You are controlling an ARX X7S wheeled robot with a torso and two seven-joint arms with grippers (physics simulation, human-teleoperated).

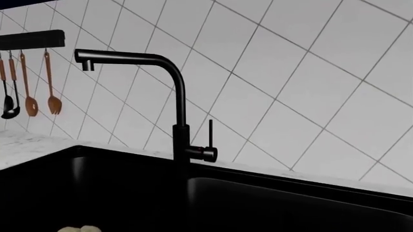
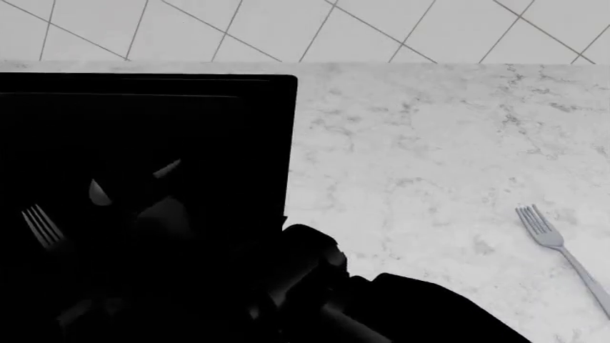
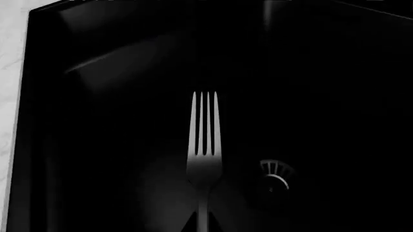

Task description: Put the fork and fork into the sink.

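Held in the right pincer [image 3: 203,225]: one fork [image 3: 204,140], clamped by the handle between narrow fingers, tines pointing straight ahead of the pincer. Hung over the black sink [image 3: 96,72], well inside its rim, with the basin floor below and the drain grate [image 3: 274,175] just off to one side under the tines. Looked ready to be let go; dropped from there, would likely have landed in the basin.

Left pincer: could not be told, open or closed. The black tap [image 1: 178,96], the sink, the tiled wall and a rail of hanging utensils shown ahead of it.

Second fork [image 2: 558,246], the pale one, lay flat on the marble counter [image 2: 410,157], well apart from the right pincer, out past the sink's rim on the robot's right. Long axis slanted: tines away from the robot and turned slightly toward the sink, handle running back and further right, off the edge of the head view. Judged nearer the right arm than the left, so probably a job for the right pincer once emptied, closing across the handle.
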